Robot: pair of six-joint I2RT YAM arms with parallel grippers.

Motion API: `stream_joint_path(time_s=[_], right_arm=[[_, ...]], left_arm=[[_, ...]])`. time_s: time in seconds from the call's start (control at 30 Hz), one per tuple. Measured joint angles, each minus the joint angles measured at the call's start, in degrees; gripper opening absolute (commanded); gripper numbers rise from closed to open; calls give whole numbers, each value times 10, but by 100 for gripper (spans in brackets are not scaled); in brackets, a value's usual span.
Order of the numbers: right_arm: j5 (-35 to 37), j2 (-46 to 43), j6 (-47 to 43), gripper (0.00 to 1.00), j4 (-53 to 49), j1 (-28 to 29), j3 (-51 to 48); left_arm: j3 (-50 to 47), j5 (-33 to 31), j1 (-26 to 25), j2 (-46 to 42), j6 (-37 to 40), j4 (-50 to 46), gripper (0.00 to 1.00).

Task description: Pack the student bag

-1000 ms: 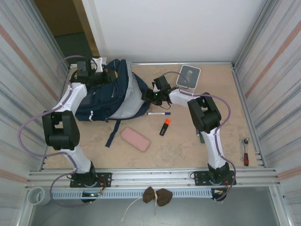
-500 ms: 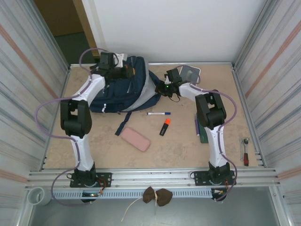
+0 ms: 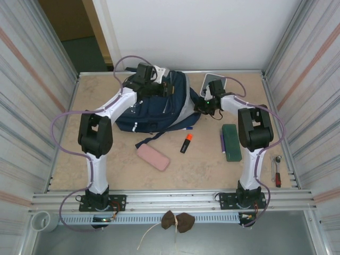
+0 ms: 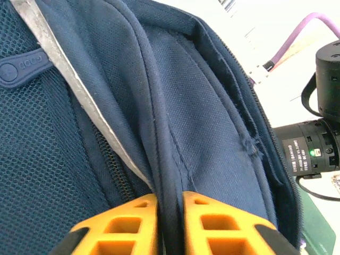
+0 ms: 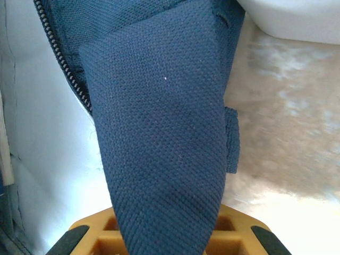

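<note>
Looking from the top, bag: the student bag (image 3: 159,106) is lying at the back of the table (image 3: 106,154).
Top, things waiting: the pink case (image 3: 153,157), orange marker (image 3: 186,143) and green box (image 3: 231,142) are lying near the bag, not in it.
Top, danger: a hard tug could be dragging the bag over the marker.
Left wrist, left gripper (image 4: 170,226): its orange fingers (image 4: 119,228) are pinching a thin fold of the bag's edge.
Left wrist, danger: the fold is thin, so it could be slipping out.
Right wrist, right gripper (image 5: 167,234): it is pinching a blue flap beside the zipper (image 5: 66,74).
Right wrist, danger: if both arms are pulling too far apart, one grip may be letting go and the bag's mouth flopping shut.
</note>
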Motion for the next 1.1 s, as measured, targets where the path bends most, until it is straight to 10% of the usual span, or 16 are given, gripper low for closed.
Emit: stream_joint_path(time_s=[0.23, 0.6, 1.1], right_arm=[[-22, -2, -14, 1, -17, -29, -2], [-58, -2, -13, 2, -57, -36, 73], [-98, 33, 9, 2, -60, -35, 153]], left_arm=[[-70, -72, 1, -54, 119, -10, 56], [-436, -177, 9, -322, 417, 74, 58], [-539, -172, 13, -286, 631, 123, 56]])
